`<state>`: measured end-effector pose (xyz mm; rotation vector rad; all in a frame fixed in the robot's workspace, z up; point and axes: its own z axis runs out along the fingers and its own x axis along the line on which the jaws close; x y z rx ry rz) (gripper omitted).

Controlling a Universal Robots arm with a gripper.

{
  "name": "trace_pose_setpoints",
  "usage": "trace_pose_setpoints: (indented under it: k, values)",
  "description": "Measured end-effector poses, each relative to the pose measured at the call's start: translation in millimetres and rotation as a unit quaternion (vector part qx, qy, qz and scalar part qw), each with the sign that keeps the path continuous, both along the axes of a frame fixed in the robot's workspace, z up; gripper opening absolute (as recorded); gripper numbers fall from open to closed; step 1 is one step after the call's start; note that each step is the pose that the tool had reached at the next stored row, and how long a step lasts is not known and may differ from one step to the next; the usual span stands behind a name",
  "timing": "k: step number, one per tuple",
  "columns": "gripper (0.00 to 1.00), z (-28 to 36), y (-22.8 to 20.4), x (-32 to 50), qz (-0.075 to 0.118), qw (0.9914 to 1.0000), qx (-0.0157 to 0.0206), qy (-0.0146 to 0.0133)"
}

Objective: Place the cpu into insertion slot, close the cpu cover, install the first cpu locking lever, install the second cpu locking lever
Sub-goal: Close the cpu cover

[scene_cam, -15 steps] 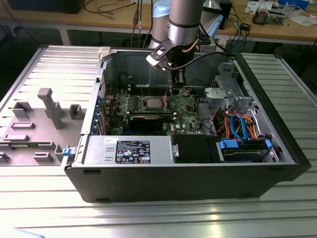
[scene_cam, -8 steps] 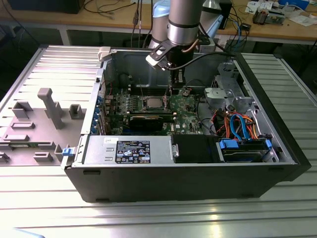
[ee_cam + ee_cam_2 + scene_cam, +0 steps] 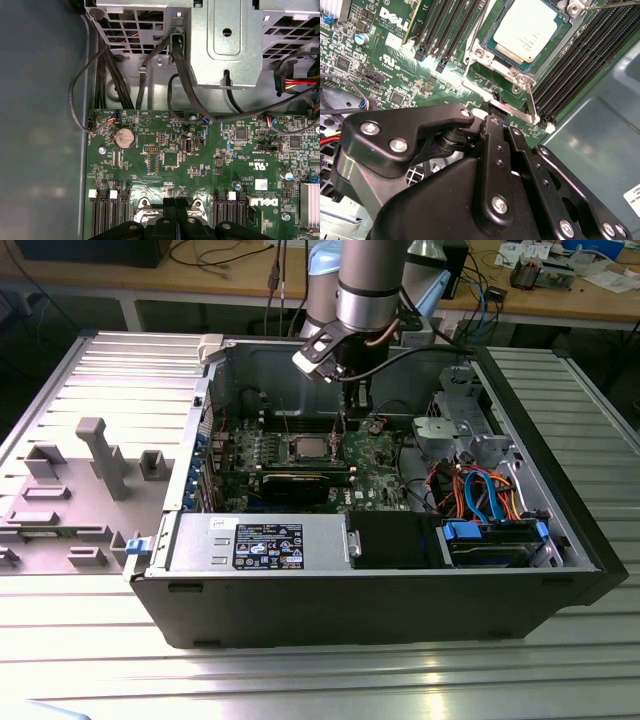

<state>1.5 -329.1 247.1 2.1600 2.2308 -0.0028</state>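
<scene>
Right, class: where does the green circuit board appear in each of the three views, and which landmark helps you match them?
Exterior view: the green circuit board lies on the floor of the open computer case.
Second wrist view: it spreads beyond the black end effector, around the cpu.
First wrist view: it lies between the silver metal cage and the end effector.
Shared landmark: the end effector, close over the board.

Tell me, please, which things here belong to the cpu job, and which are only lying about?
Job: cpu; cpu cover; locking lever; end effector.
Lying about: coin battery; memory slots; power supply; grey fixture.
</scene>
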Motion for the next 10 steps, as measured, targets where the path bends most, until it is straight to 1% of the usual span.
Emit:
trace_pose_setpoints:
  k: [10]
  values:
    - [0.11, -0.6, 0.0, -2.3, 0.000, 1.00000, 0.0000, 0.0002]
